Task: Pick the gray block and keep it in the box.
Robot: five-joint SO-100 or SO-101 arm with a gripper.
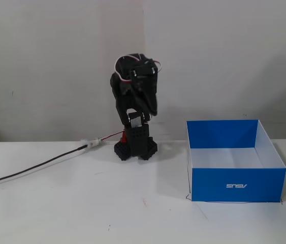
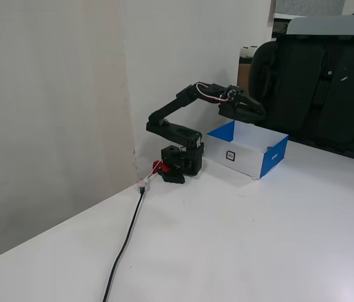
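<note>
The box (image 1: pixel 236 184) stands on the white table at the right in a fixed view, blue on its front and inner back wall, white on its sides and floor, with an upside-down white logo on its front. It also shows in another fixed view (image 2: pixel 276 156) behind the arm. My gripper (image 1: pixel 153 109) is raised on the folded black arm to the left of the box. In another fixed view my gripper (image 2: pixel 261 116) hangs above the box's left part. Its jaws look closed together with nothing visible between them. A bit of the gray block is visible inside the box in another fixed view. The front part of the box floor is hidden by its wall.
The arm's base (image 1: pixel 135 147) stands against the back wall. A black cable (image 1: pixel 36 168) runs from it leftward across the table, and forward in another fixed view (image 2: pixel 126 239). Dark chairs (image 2: pixel 327 88) stand beyond the table's far edge.
</note>
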